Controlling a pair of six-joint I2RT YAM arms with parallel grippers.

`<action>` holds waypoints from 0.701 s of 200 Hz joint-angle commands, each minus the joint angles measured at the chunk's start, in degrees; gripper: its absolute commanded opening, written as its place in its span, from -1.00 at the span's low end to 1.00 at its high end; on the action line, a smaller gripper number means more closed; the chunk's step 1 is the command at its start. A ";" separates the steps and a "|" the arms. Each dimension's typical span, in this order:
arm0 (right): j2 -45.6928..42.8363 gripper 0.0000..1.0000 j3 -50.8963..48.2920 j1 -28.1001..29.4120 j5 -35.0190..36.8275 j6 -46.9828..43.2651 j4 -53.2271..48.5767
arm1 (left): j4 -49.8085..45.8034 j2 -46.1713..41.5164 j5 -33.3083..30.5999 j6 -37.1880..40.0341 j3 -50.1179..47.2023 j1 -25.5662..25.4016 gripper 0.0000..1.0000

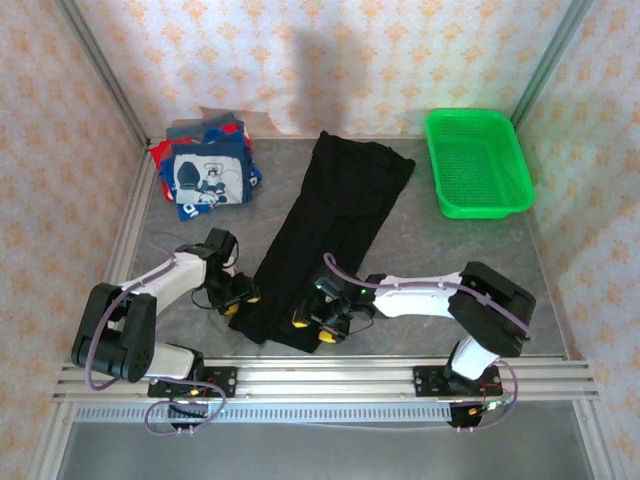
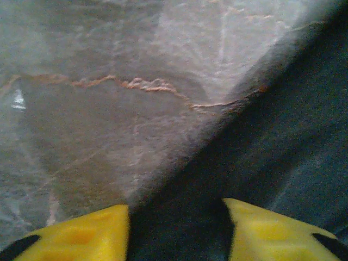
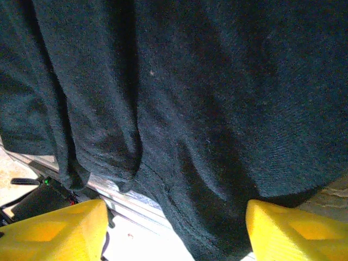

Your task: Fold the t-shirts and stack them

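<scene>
The black t-shirt [image 1: 330, 215] is laid as a long, narrow strip slanting across the table [image 1: 450, 250] from the near edge toward the far wall, while the other t-shirts [image 1: 205, 172] are piled at the far left corner. It is judged light, limp and prone to sagging or bunching, so it is best taken at both near hem corners together. The left gripper [image 1: 240, 298] and right gripper [image 1: 322, 328] are seen there with fingers apart, cloth between them, nothing clamped.
</scene>
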 commanded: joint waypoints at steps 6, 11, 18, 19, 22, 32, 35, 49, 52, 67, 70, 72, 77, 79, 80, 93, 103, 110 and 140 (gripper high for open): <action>1.26 0.23 0.45 0.47 -0.20 -1.70 -5.24 | 0.57 -0.17 9.16 -4.24 -5.53 -4.52 -0.38; 0.81 0.19 0.35 0.48 0.17 -2.05 -6.22 | 0.65 -0.63 9.17 -4.78 -5.95 -5.02 -0.44; -0.06 0.13 0.08 0.48 0.70 -2.31 -7.39 | 0.70 -1.45 9.07 -5.34 -6.33 -5.60 -0.50; -0.17 0.13 0.03 0.48 0.72 -2.42 -7.52 | 0.66 -1.57 9.12 -5.42 -6.40 -5.64 -0.51; -0.45 0.11 -0.21 0.48 0.77 -2.45 -7.91 | 0.71 -1.83 9.14 -5.64 -6.54 -5.81 -0.53; -1.65 0.08 -0.86 0.48 1.40 -2.29 -8.88 | 0.63 -2.85 9.32 -6.26 -6.85 -6.19 -0.59; -2.01 0.08 -1.09 0.46 1.58 -2.23 -9.20 | 0.56 -3.18 9.38 -6.43 -6.99 -6.27 -0.60; -4.81 0.13 -1.23 0.47 3.33 -2.14 -11.71 | 0.44 -4.54 9.54 -7.20 -7.09 -6.44 -0.67; -5.36 0.15 -1.12 0.48 3.82 -2.22 -12.73 | 0.44 -4.78 9.64 -7.26 -7.09 -6.42 -0.68; -8.65 0.24 -0.31 0.40 5.42 -2.54 -16.61 | 0.49 -5.47 10.03 -8.00 -6.77 -6.92 -0.72; -9.19 0.25 -0.14 0.39 5.55 -2.46 -17.10 | 0.61 -5.61 10.10 -8.12 -6.68 -7.04 -0.72; -9.44 0.26 -0.11 0.39 5.57 -2.45 -17.41 | 0.62 -5.68 10.19 -8.20 -6.70 -7.14 -0.73; -10.03 0.27 -0.13 0.39 5.66 -2.44 -18.04 | 0.81 -5.67 10.30 -8.43 -6.49 -7.39 -0.74; -10.31 0.27 -0.11 0.39 5.66 -2.40 -18.20 | 0.87 -5.73 10.39 -8.48 -6.42 -7.53 -0.74; -10.39 0.27 -0.11 0.39 5.62 -2.42 -18.24 | 0.88 -5.73 10.39 -8.53 -6.40 -7.57 -0.74; -11.14 0.29 -1.07 0.39 5.32 -1.74 -17.32 | 1.30 -5.40 10.48 -8.67 -6.05 -8.02 -0.75; -10.79 0.29 -2.08 0.39 5.23 -0.82 -14.88 | 1.67 -4.96 10.48 -8.67 -5.83 -8.22 -0.76; -10.13 0.29 -2.66 0.44 5.02 -0.09 -12.72 | 1.77 -4.63 10.56 -8.60 -5.80 -8.40 -0.77; -6.50 0.24 -1.68 0.92 3.63 0.27 -11.20 | 1.02 -4.69 10.39 -7.97 -5.68 -8.51 -0.78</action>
